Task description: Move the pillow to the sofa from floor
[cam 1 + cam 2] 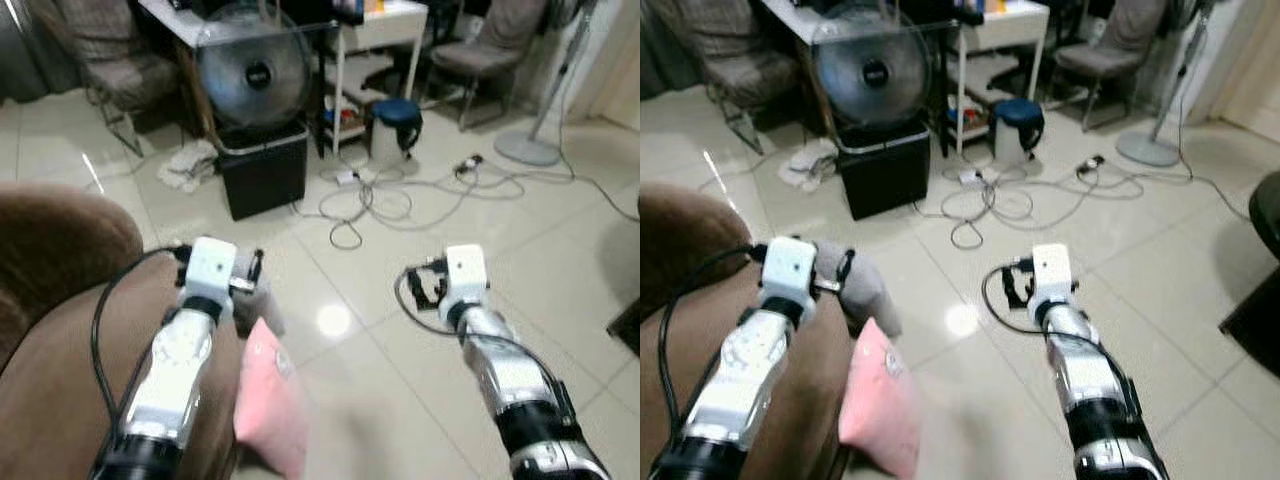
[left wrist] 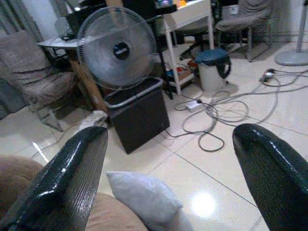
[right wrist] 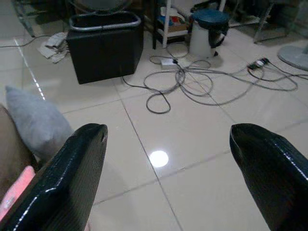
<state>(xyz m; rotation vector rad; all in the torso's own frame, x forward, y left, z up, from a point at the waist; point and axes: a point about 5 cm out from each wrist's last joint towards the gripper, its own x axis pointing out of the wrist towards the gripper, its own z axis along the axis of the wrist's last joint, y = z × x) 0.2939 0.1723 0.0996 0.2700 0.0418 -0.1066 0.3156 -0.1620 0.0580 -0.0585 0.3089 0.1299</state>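
Bright even indoor light; ceiling-lamp glare on floor tiles point(image 1: 333, 320); head views slightly soft.

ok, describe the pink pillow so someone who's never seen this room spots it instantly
Start at the brown sofa on the robot's left. The pink pillow stands on the tiled floor, leaning against the sofa's front edge, just right of the left arm. The grey pillow right behind it is the only lookalike; this one is bright pink and nearer the robot.
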